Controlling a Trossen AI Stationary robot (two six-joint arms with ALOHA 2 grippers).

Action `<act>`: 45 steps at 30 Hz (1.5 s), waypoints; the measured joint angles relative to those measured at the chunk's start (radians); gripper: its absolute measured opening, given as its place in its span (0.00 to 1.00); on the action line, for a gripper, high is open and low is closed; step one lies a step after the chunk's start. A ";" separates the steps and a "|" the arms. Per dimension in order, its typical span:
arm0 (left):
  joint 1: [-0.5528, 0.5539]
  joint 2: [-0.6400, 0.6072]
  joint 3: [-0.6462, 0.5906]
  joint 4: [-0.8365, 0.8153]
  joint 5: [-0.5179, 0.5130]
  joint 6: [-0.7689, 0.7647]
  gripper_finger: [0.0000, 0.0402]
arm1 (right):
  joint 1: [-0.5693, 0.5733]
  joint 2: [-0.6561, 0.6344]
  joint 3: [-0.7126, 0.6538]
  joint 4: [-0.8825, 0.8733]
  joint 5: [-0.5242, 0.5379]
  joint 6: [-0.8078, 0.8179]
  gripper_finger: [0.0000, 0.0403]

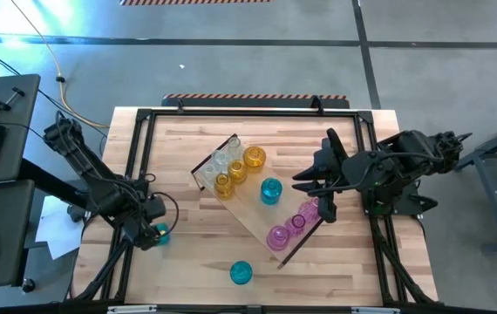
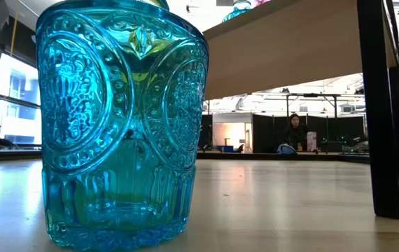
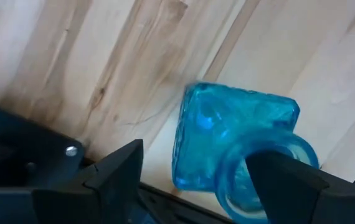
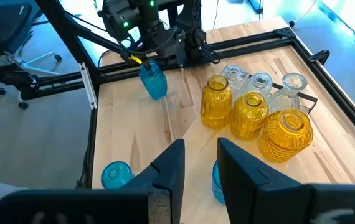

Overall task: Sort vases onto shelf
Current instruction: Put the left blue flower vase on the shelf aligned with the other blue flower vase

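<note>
— How were the jaws of the left gripper (image 3: 193,162) found?

— They were spread wide, released. A teal vase (image 3: 227,124) was seen between the two dark, flat-faced fingers (image 3: 118,171), its narrow round neck next to one finger, while a gap was left at the other. No clamping was seen. The vase stood upright on the striped wooden tabletop (image 1: 187,262), near its left edge.

— And the glass itself?

— It was translucent and pressed with relief. On a second teal vase (image 2: 115,126), set alone near the front edge, beaded medallions and a ribbed foot were made out.

— The right gripper (image 4: 199,149)?

— It was held above the shelf (image 1: 253,214), close to the end with the pink vases (image 1: 279,235). Its fingers were drawn near each other with a narrow slot left, and nothing was gripped there. Just beneath it a third teal vase (image 1: 270,191) was seen, on the shelf's middle.

— How was the shelf laid?

— The long pale board, smooth and capped with thin dark end pieces, was set diagonally on the table. Amber vases (image 4: 249,115), round-bodied and ribbed, were grouped toward its far end, with clear vases (image 4: 261,84) just behind them.
</note>
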 joint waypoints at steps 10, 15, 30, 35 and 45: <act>0.000 -0.004 -0.030 0.049 0.061 -0.020 0.34 | 0.000 0.000 0.000 0.000 0.000 -0.005 0.19; 0.000 -0.010 -0.031 0.064 0.130 -0.037 0.10 | 0.000 0.000 0.000 0.000 0.000 -0.013 0.19; 0.029 -0.016 0.141 0.063 0.111 -0.072 0.11 | 0.000 0.001 0.000 0.000 0.000 -0.048 0.19; 0.089 -0.001 0.255 0.066 0.019 -0.026 0.11 | 0.000 0.001 0.000 0.000 0.000 -0.059 0.19; 0.277 0.190 0.583 0.054 -0.025 0.319 0.11 | 0.000 0.001 0.000 -0.003 -0.001 -0.065 0.19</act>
